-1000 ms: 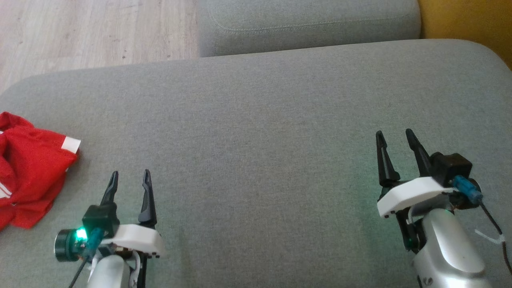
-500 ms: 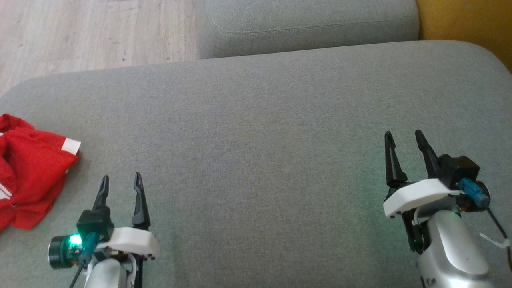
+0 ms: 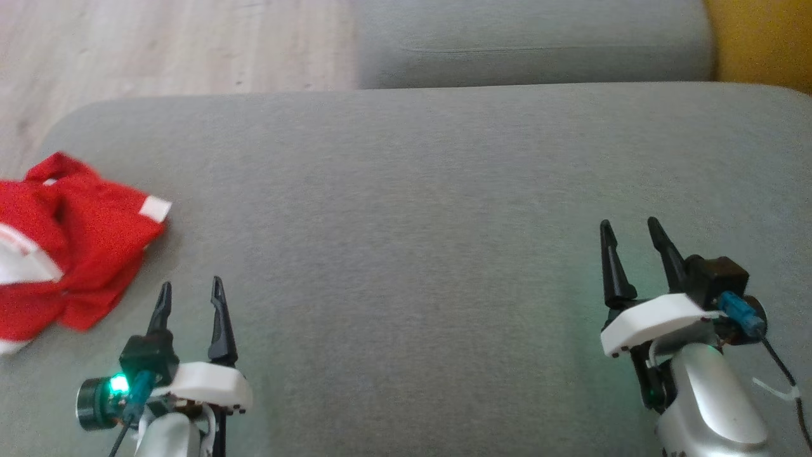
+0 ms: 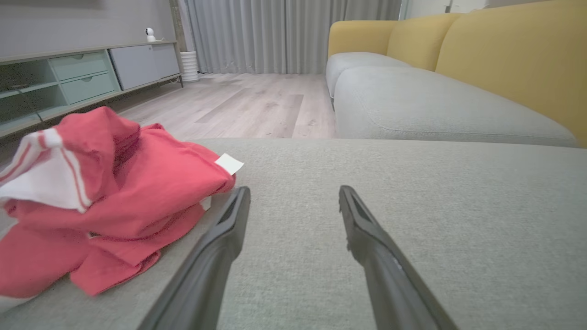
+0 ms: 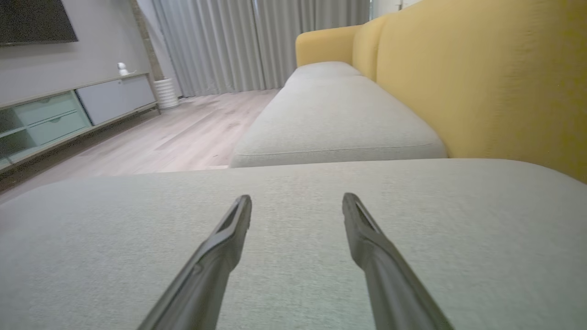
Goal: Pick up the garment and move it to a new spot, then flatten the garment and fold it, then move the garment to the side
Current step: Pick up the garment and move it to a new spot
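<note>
One crumpled red fabric garment with white striped trim [image 3: 70, 254] [image 4: 114, 206] lies heaped just left of the left end effector [image 3: 191, 284] [image 4: 294, 190]. It is near the fingertips but apart from them. A small white label [image 4: 229, 163] sticks out on the side nearest the fingers. The left end effector stands wide open and empty. So does the right end effector [image 3: 629, 222] [image 5: 297, 197], well to the right over bare fabric. All this is on a broad grey woven sofa cushion [image 3: 406, 190]. Ahead of the fingers lies a second grey seat cushion [image 3: 533, 44], with a mustard-yellow sofa backrest [image 5: 481, 68] to the right. Pale wooden plank floor [image 3: 158, 44] stretches ahead and left toward grey curtains [image 4: 275, 32] and a low cabinet with pale green drawers [image 4: 82, 78].
</note>
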